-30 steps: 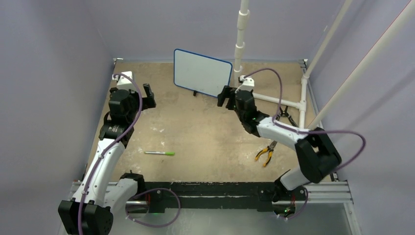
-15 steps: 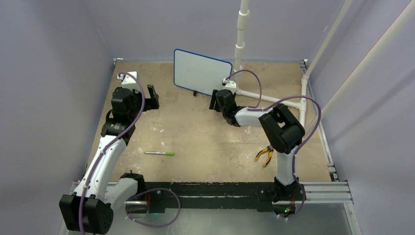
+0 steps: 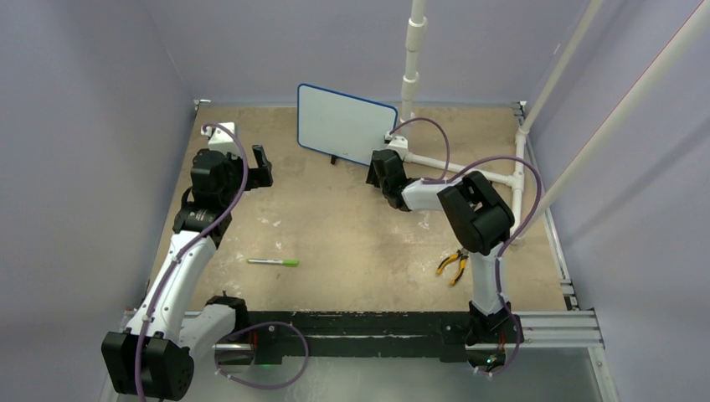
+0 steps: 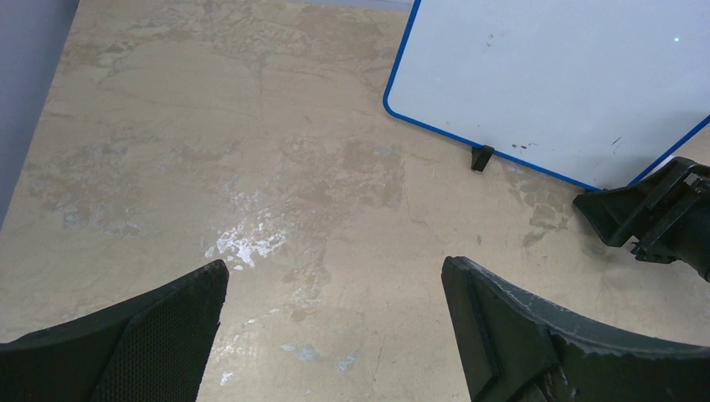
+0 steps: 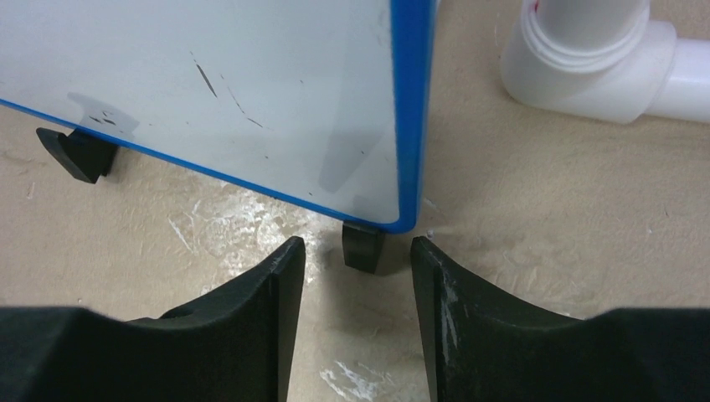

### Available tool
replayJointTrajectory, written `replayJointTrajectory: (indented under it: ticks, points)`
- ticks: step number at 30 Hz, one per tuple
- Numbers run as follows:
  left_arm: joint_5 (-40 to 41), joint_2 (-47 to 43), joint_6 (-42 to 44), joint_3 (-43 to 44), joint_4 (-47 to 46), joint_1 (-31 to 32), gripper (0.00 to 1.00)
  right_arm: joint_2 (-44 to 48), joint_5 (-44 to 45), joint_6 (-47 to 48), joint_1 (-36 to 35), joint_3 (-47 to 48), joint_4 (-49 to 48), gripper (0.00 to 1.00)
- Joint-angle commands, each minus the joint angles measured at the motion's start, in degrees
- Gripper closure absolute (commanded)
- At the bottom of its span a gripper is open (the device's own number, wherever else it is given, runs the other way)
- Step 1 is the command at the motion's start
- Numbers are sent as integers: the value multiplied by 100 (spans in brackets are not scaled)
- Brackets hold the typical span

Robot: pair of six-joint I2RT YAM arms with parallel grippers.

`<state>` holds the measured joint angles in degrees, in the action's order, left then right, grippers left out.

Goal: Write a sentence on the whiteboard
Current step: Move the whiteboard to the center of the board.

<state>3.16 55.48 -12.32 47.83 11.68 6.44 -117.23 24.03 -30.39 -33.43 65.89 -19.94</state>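
Two feet point(image 5: 364, 249) are propping the whiteboard point(image 3: 346, 123) upright at the far side of the table point(image 3: 352, 226); likely light, stiff, tippy. Right gripper point(image 3: 375, 172) is straddling its lower-right corner, jaws apart; frame edge seeming best hold. Left gripper point(image 4: 335, 268) hovering, jaws spread.

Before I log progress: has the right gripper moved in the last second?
Yes: the right gripper shifted left, toward the whiteboard, at its lower right corner.
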Motion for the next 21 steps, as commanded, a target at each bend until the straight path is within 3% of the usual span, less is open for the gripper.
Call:
replayJointTrajectory:
  ticks: [1, 6, 12, 21]
  points:
    - [-85, 30, 123, 7, -165, -2, 1, -103, 263, 200, -18, 217, -289, 54]
    - [-82, 67, 133, 12, -166, -2, 1, -145, 396, 308, -21, 188, -442, 69]
    - [-470, 101, 159, -14, -271, -3, 1, 157, 164, 538, -18, -305, -853, 100]
    - [-605, 138, 150, -28, -298, -5, 1, 917, -438, 549, -29, -1542, -1234, 100]
